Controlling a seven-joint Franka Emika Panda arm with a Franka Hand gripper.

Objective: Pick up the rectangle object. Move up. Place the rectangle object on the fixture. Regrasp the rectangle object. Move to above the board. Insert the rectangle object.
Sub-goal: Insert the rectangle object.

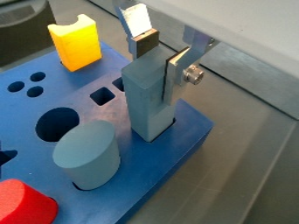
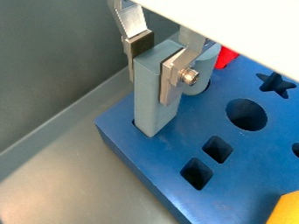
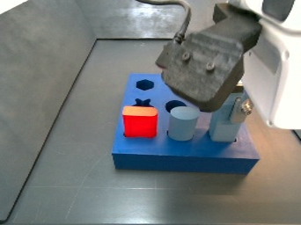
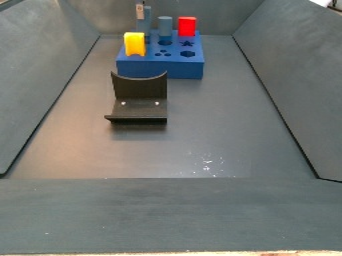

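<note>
The rectangle object point(image 1: 149, 96) is seen standing upright in a slot at a corner of the board point(image 1: 176, 166), its lower end sunk into the blue slab close to two of the slab's outer edges. The gripper point(image 1: 156, 52) is positioned over the bar's upper end, with one silver finger point(image 1: 179, 68) lying flat against a side face and the opposite finger point(image 1: 142, 28) shown above and behind the bar's top. The jaws are set around the bar's top, but whether it is clamped cannot be told from the pictures.

In a wrist view the same bar point(image 2: 152, 92) is shown rising from the board point(image 2: 176, 166) beside its edge, with grey floor falling away below it and two square holes point(image 2: 207, 162) left open to the lower right. A pale blue-grey cylinder point(image 1: 86, 155) is seated in the board at the lower left of a wrist view, a red cube point(image 1: 21, 206) is cut off by the frame's lower left corner, and a yellow notched block point(image 1: 73, 41) is set at the upper left.

In a side view the bar point(image 3: 227, 121) is found at the right of the frame, the cylinder point(image 3: 182, 120) just beside it and the red cube point(image 3: 140, 122) further left. In a side view the fixture point(image 4: 138, 96) is seen on the bare floor left of centre, right in front of the board point(image 4: 164, 62) at the top; wide open floor is left below it.
</note>
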